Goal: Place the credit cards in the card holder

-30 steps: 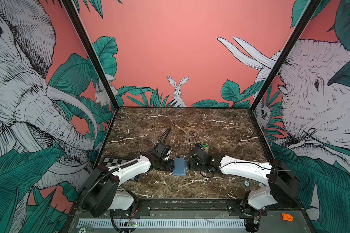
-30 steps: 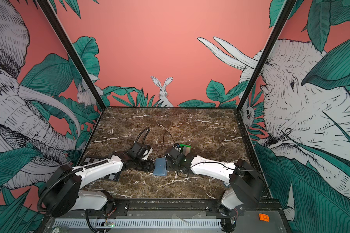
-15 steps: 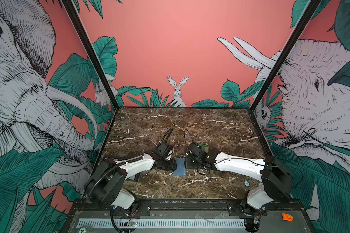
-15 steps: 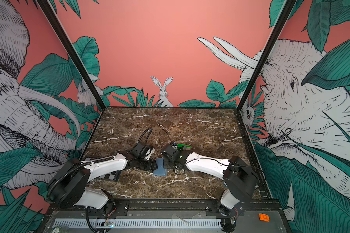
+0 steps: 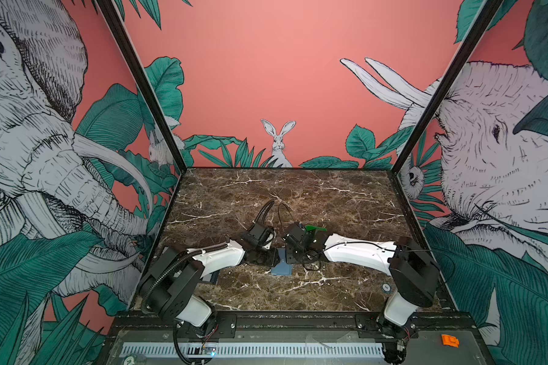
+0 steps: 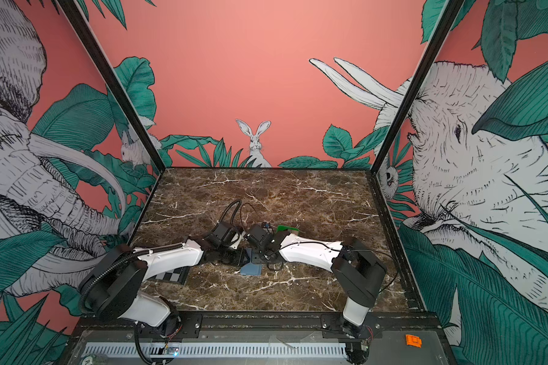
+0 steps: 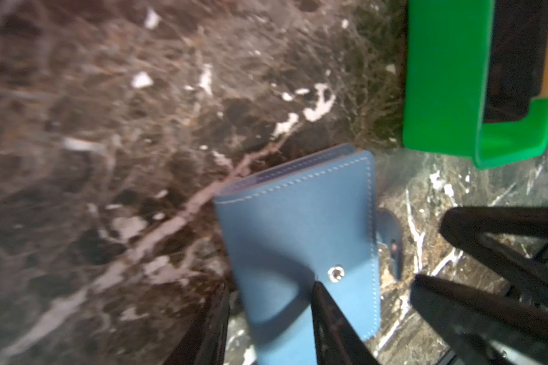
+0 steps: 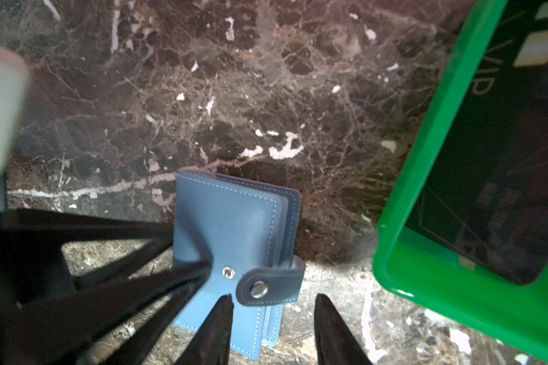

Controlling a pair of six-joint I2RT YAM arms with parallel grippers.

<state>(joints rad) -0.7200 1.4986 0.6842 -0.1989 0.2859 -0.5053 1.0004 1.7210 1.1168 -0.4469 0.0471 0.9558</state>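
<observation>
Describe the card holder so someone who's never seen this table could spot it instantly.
On the brown marble table, look at the front middle, just nearer than the bright green tray. The card holder lies there: a small slate-blue folded wallet with pale stitching. Unlike the hard green tray, it carries a snap tab with a silver stud, unfastened.

The holder [image 8: 234, 221] looks like smooth blue leather, soft and not very shiny, with little pale thread stitches [image 8: 234, 189] along its edges. Its two snaps [image 8: 258, 289] are shiny metal. The table [image 8: 203, 94] looks like brown stone with white cracks, smooth and a bit shiny. The tray [image 8: 424, 284] is bright green plastic, glossy, with fine lines on its wall. The black card [image 8: 487, 164] in it is smooth and shiny. The arms [image 5: 358, 252] have smooth white plastic shells.
</observation>
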